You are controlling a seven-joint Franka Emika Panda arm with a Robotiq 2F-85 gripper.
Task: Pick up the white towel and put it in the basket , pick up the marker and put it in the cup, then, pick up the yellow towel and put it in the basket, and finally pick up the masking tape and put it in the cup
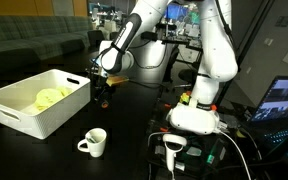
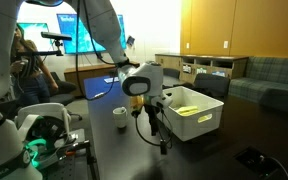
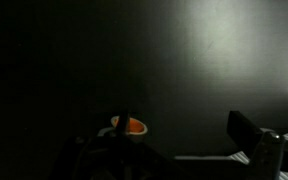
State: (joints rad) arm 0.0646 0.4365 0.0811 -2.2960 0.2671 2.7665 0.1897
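Basket (image 1: 24, 118): white and open-topped. It stands toward the tabletop edge away from the robot's base, with its long side running along that edge, and it shows in both exterior views (image 2: 210, 122).
Yellow towel (image 1: 50, 97): lies crumpled inside the basket, below the rim (image 2: 187, 110).
Gripper (image 1: 102, 98): hangs low over the table just beside the basket's short end wall, close to the basket's corner. I cannot tell whether it touches the wall.
Jaws: dark against the dark table in every view. They are spread and holding nothing.
Orange round thing (image 3: 130, 126): pale-rimmed, at the bottom of the wrist view and partly behind a dark finger. I cannot tell what it is, but it is not gripped.
Cup (image 1: 94, 142): white, upright, handle showing. It stands apart from the basket, nearer the middle of the tabletop (image 2: 120, 118).
Table (image 1: 44, 155): dark. There is bare surface between cup and basket and on toward the near edge. The wrist view also shows a wide bare stretch.
Robot base (image 1: 199, 112): white, mounted at the tabletop's edge opposite the basket, with cables around it.
Screen (image 1: 284, 98): lit, beyond the corner by the base.
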